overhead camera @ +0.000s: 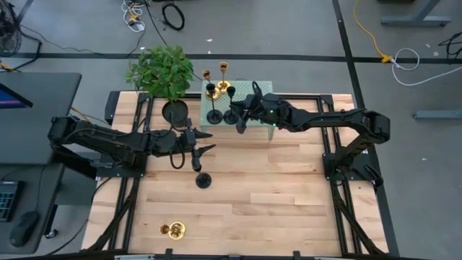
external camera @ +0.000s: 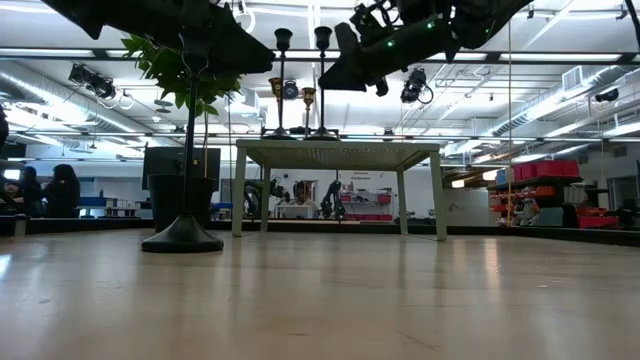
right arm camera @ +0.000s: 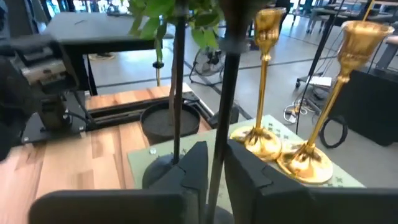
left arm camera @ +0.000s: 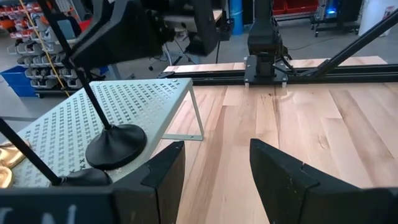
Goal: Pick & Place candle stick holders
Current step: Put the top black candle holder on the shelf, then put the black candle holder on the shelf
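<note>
Candle stick holders lie spread across the table: a gold one (overhead camera: 172, 230) on its side near the front edge, a black one (overhead camera: 203, 180) upright mid-table. The left gripper (overhead camera: 201, 149) hovers above the wood, fingers parted and empty. On the pale green stand (overhead camera: 266, 90) are two gold (overhead camera: 223, 68) and two black holders. The right gripper (overhead camera: 242, 123) has narrowly parted fingers around the stem of one black holder (overhead camera: 231, 115).

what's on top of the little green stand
Four holders stand on the stand: two gold and two black. The right gripper sits around one black stem, hiding part of the top.
</note>
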You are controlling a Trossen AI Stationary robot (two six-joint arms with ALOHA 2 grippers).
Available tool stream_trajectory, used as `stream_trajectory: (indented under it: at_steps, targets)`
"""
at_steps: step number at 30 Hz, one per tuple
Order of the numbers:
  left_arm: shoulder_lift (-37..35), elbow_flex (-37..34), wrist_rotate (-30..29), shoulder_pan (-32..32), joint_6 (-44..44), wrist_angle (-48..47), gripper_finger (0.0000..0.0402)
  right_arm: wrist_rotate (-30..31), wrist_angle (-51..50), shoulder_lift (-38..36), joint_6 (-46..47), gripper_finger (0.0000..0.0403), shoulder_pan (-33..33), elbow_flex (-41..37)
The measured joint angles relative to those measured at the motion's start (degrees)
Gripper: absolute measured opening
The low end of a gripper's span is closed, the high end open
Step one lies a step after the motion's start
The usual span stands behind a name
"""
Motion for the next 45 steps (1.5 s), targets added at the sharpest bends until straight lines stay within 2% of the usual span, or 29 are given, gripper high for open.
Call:
stream_trajectory:
  at_steps: [10, 23, 29, 36, 45]
  targets:
    - [0.0, 0.0, 0.0, 0.0, 0.0, -0.1, 0.0183, 0.0, 0.7, -0.2, -0.5, 0.0094, 0.0, 0.0]
    - [0.0, 0.0, 0.0, 0.0, 0.0, -0.1, 0.0183, 0.1, -2.0, -0.5, -3.3, 0.0180, 0.2, 0.0]
    - [0.0, 0.0, 0.0, 0.0, 0.0, -0.1, 0.0183, 1.3, -4.9, -3.6, -3.9, 0.0185, 0.2, 0.1]
    - [0.0, 0.0, 0.0, 0.0, 0.0, -0.2, 0.0183, 2.3, -14.8, -8.5, -3.3, 0.0185, 1.4, 0.1]
    - [-0.1, 0.1, -0.4, 0.0, 0.2, -2.2, 0.0183, 2.6, -25.4, -12.7, -1.0, 0.0185, 9.4, 0.1]
